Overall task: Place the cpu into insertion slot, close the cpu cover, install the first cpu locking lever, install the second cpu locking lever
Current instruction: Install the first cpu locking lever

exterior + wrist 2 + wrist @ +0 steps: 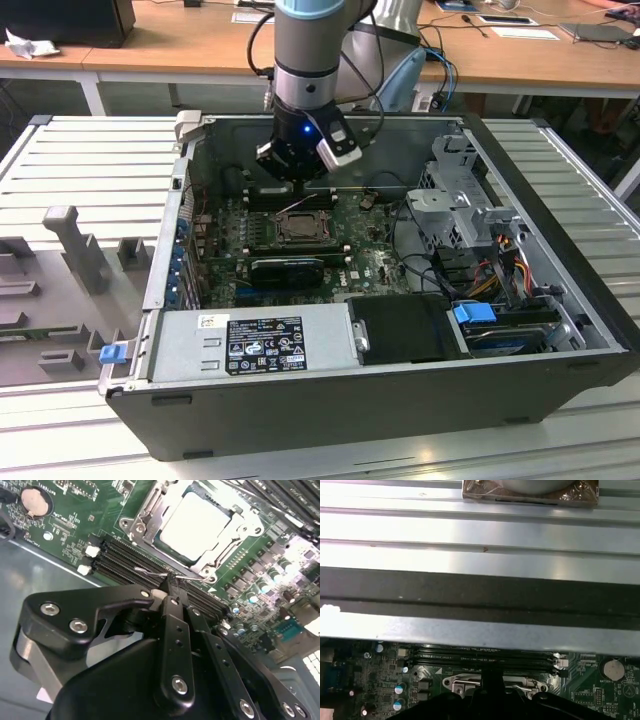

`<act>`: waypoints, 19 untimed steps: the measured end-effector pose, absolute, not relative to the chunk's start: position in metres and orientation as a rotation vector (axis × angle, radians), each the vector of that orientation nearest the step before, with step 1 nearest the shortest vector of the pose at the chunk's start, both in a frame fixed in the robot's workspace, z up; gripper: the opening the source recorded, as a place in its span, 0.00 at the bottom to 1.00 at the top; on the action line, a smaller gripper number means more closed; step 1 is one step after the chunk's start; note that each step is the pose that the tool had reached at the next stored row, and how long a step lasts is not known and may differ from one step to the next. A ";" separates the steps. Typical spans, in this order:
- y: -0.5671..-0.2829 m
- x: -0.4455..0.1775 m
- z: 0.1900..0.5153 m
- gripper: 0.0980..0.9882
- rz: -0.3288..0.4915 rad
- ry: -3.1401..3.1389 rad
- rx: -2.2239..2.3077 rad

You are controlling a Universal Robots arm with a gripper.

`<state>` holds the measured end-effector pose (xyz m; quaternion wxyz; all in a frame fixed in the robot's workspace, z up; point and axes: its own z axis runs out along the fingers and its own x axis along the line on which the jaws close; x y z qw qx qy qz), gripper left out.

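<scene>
The cpu (197,522) lies seated in the insertion slot (298,228), with the cpu cover (142,516) down to retain it. Just beside the slot, the hand (172,589), fingers together, meets the wire locking lever (150,573).

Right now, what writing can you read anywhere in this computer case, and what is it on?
No text is legible enough to quote.
On the power supply, the black label: print too small.
The white sticker beside it: too small.
Print on the motherboard, in both wrist views: blurred.
</scene>
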<state>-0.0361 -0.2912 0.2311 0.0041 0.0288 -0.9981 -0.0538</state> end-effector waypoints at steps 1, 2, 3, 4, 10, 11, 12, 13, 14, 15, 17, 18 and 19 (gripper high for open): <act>-0.290 -0.036 0.230 0.01 -0.168 -3.128 0.090; -0.289 -0.035 0.230 0.01 -0.169 -3.128 0.091; -0.289 -0.035 0.230 0.01 -0.169 -3.130 0.091; -0.288 -0.035 0.230 0.01 -0.169 -3.135 0.091; -0.286 -0.034 0.224 0.01 -0.169 -3.159 0.090; -0.286 -0.034 0.223 0.01 -0.169 -3.161 0.087; -0.286 -0.033 0.222 0.01 -0.169 -3.161 0.083; -0.286 -0.031 0.222 0.01 -0.168 -3.162 0.081; -0.286 -0.030 0.222 0.01 -0.168 -3.162 0.080; -0.286 -0.029 0.221 0.01 -0.168 -3.162 0.080; -0.286 -0.025 0.221 0.01 -0.169 -3.162 0.080; -0.286 -0.024 0.220 0.01 -0.168 -3.162 0.080; -0.286 -0.024 0.220 0.01 -0.168 -3.162 0.080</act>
